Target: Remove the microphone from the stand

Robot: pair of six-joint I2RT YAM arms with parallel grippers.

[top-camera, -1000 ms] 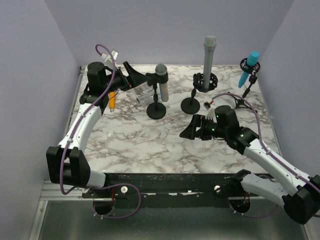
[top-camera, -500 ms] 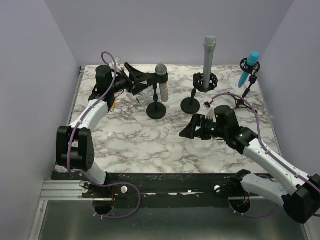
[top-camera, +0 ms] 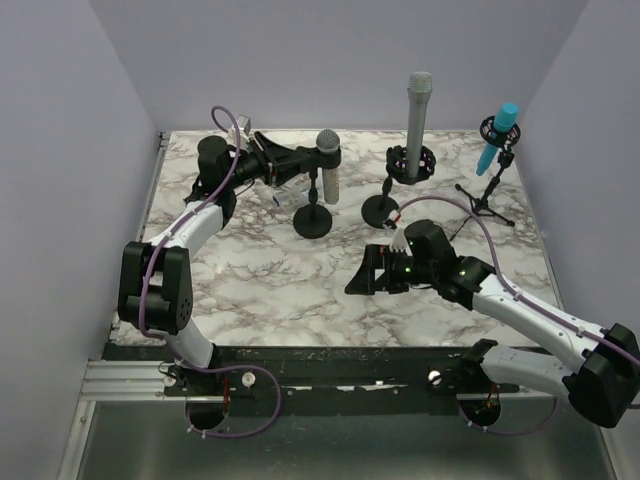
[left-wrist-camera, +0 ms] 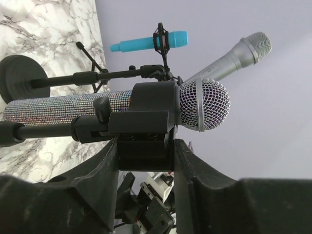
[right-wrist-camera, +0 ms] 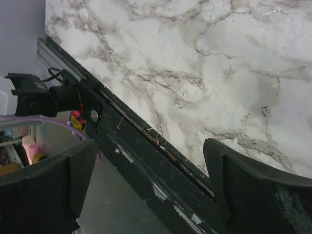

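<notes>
A glittery silver microphone (top-camera: 327, 168) with a mesh head (left-wrist-camera: 202, 105) sits in a black clip (left-wrist-camera: 146, 114) on a short stand with a round base (top-camera: 313, 222), at the back left of the marble table. My left gripper (top-camera: 300, 160) reaches in from the left, and in the left wrist view (left-wrist-camera: 146, 151) its jaws press both sides of the clip's block just under the microphone. My right gripper (top-camera: 362, 278) hangs open over the table's middle, pointing at the near edge (right-wrist-camera: 151, 165), with nothing between its fingers.
A tall grey microphone (top-camera: 418, 110) stands in a shock mount on a round-based stand (top-camera: 381, 210) at the back centre. A blue microphone (top-camera: 497, 137) sits on a tripod at the back right. The black front rail (right-wrist-camera: 146, 161) runs below the right gripper.
My left gripper has slid right up to the stand and closed its jaws on the clip. The right arm has swung left and toward the near edge, still open.
</notes>
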